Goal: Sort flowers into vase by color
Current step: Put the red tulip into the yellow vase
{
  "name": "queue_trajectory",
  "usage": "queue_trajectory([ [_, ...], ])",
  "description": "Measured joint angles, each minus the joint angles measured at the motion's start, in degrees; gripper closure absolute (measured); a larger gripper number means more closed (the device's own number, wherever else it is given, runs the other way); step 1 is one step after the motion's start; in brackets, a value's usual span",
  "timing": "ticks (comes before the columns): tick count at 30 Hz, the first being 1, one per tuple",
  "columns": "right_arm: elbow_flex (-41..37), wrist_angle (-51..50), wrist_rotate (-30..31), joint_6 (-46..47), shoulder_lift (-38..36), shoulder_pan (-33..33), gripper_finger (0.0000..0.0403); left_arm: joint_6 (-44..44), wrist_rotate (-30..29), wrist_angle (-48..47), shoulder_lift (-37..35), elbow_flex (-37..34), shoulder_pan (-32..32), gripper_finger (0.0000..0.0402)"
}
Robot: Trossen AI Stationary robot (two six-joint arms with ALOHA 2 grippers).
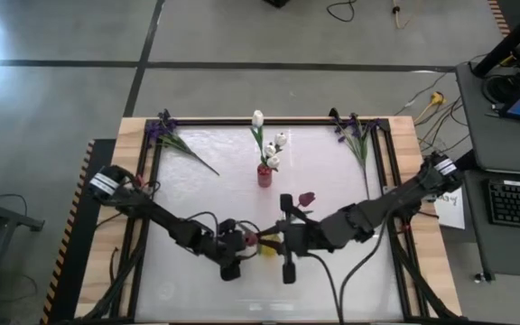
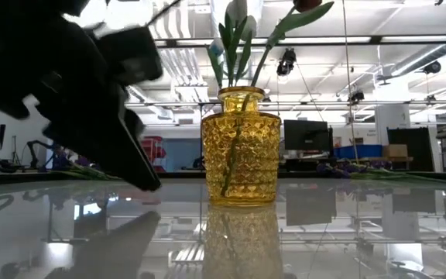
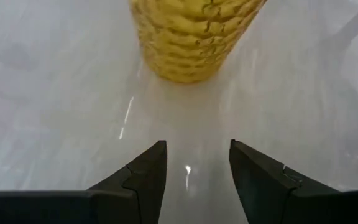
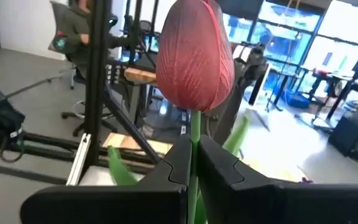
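A yellow textured glass vase [image 2: 241, 147] stands at the table's middle near side and fills the top of the left wrist view [image 3: 191, 37]; in the high view [image 1: 268, 247] the arms mostly cover it. Green stems and leaves stick up out of its mouth. My right gripper [image 4: 194, 149] [image 1: 292, 217] is shut on a dark red tulip [image 4: 194, 56] [image 1: 307, 197], whose stem is outside the yellow vase. My left gripper [image 3: 197, 162] [image 1: 240, 246] is open, low over the table just left of the vase, touching nothing. White tulips [image 1: 273, 149] stand in a small red vase [image 1: 264, 175]. My right gripper pinches the dark red tulip's stem [image 4: 195, 127] between its two fingers, just below the bud. The fingers lie across the stem, roughly level. The bud stands upright above the fingers, lifted well above the table; the stem [image 2: 273, 46] hangs down outside the yellow vase.
Purple flowers lie on the table at the far left corner [image 1: 171, 135] and the far right corner [image 1: 355, 135]. A black frame [image 1: 386, 171] borders the white table top. In the low view, my left gripper [image 2: 122, 139] shows as a dark bulk left of the vase.
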Motion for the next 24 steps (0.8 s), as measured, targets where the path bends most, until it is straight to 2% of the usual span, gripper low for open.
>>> queue_trajectory([
  [3, 0.0, 0.31, -0.01, 1.73, 0.25, -0.44, 0.039, -1.66, -3.36, -0.01, -3.2, -2.3, -1.82, 0.0241],
  [9, 0.0, -0.01, -0.14, 3.57, 0.18, -0.52, 0.039, -6.06, -14.53, 0.19, -12.39, -9.31, -5.86, 0.0242],
  [13, -0.14, 0.63, 0.02, 4.25, 1.56, -0.54, 0.039, -5.76, -19.36, 7.88, -17.44, -13.71, -7.4, 0.0242],
  [18, -0.39, 1.54, 0.68, 3.98, 4.12, -0.54, 0.039, -0.5, -20.41, 21.79, -20.32, -17.41, -8.62, 0.0242],
  [24, -1.63, 1.88, 1.72, 2.85, 5.24, -0.38, 0.039, 8.48, -20.59, 33.51, -22.0, -20.12, -10.48, 0.0242],
])
